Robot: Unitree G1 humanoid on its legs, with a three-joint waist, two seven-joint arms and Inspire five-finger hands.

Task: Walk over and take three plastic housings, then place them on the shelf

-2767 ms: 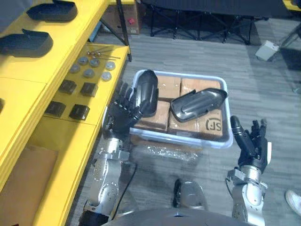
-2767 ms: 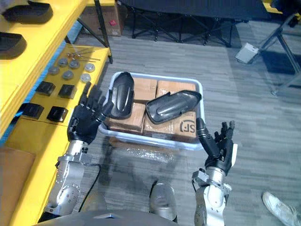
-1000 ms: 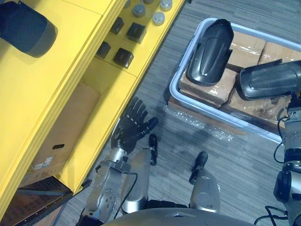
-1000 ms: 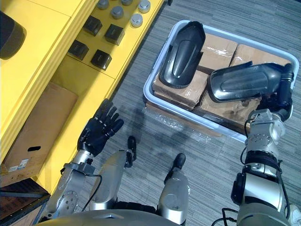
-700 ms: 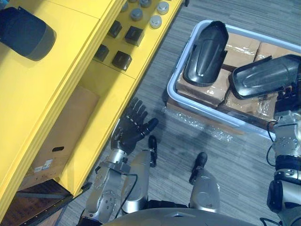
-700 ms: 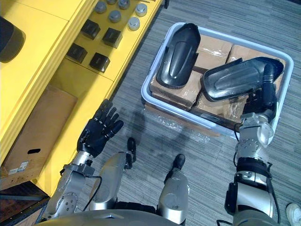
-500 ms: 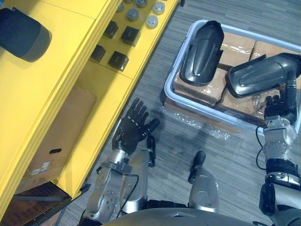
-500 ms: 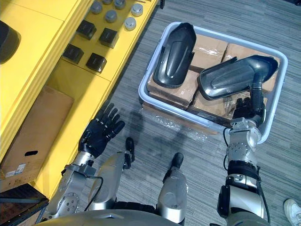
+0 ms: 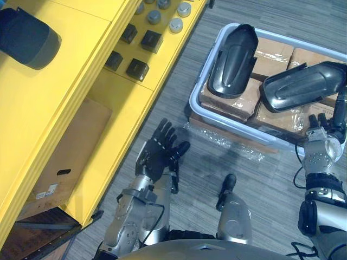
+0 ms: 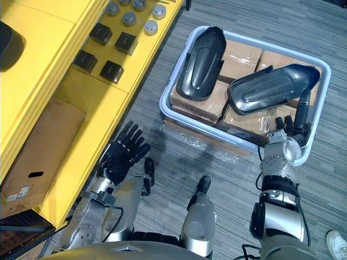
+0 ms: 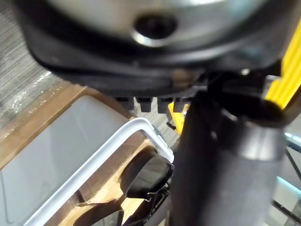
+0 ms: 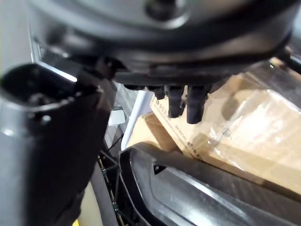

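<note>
Two black plastic housings lie on wrapped cardboard boxes inside a pale bin (image 9: 201, 93) on the floor: one on the left (image 9: 232, 54), one on the right (image 9: 302, 85). A third housing (image 9: 27, 37) rests on the yellow shelf (image 9: 81, 65). My right hand (image 9: 325, 132) is open at the bin's near right corner, just below the right housing (image 12: 197, 188), thumb upright beside its end, holding nothing. My left hand (image 9: 160, 154) hangs open above the floor between the shelf and the bin, with the bin's rim (image 11: 108, 150) ahead of it.
Small black blocks (image 9: 137, 69) and grey round parts (image 9: 176, 24) sit on the shelf's lower level. A cardboard box (image 9: 65, 157) stands under the shelf. Crumpled clear wrap (image 9: 227, 141) lies before the bin. A person's white shoe (image 10: 336, 238) is at the lower right.
My right hand has slipped slightly down and away from the right housing's end. My left hand has drifted a little away from the shelf. Both housings remain in the bin.
</note>
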